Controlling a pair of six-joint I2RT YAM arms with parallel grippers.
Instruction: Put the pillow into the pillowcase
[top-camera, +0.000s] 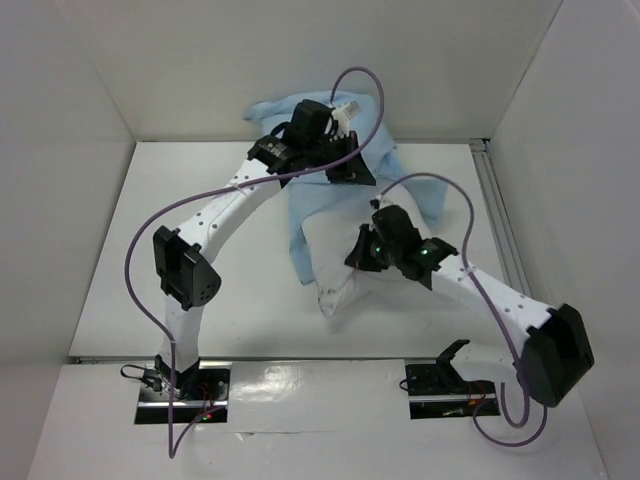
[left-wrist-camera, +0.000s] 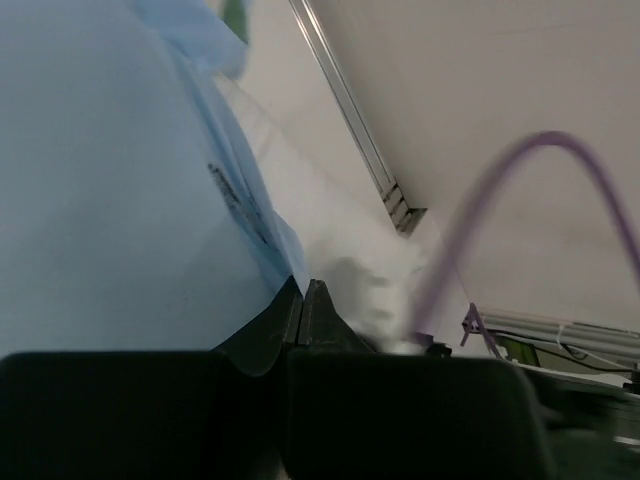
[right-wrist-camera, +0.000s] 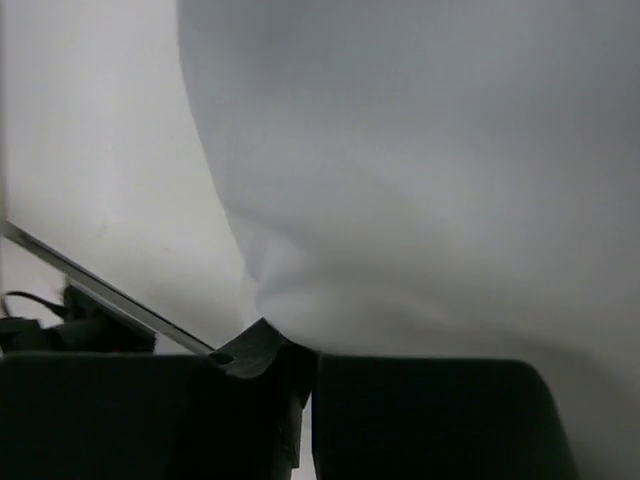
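Table: the white table (top-camera: 200, 230) is carrying both cloth things, and plain white walls (top-camera: 300, 60) are closing it in on three sides.
Rail: a metal rail (top-camera: 497, 220) is running along the right edge of the table, near the right corner of the blue cloth but apart from it.
Cables: a purple cable (top-camera: 160, 220) is looping from the left arm (top-camera: 230, 200) and crossing over the far part of the cloth. A second purple loop from the right arm (top-camera: 500, 300) is arching above the right side of the cloth.
In the way: in the top view, the left arm's wrist is covering the far part of the blue cloth. The right arm's wrist is covering the middle of the white cushion, but the join between the two things is mostly in view.
Pillowcase: the pillowcase (top-camera: 410, 195) is crumpled at the far middle of the table, partly held up by the left gripper, with its light blue face up, limp and full of folds.
Pillow: the pillow (top-camera: 335, 285) is lying in the middle of the table, white, plump and wrinkled. Its near end is pointing to the arm bases and its far end is meeting the blue cloth; whether it is inside, I cannot tell.
Left gripper: the left gripper (left-wrist-camera: 303, 290) is pressing its fingers together on an edge of the pillowcase.
Right gripper: the right gripper (right-wrist-camera: 280, 350) is pinching a puckered fold of the pillow, with its fingers together.
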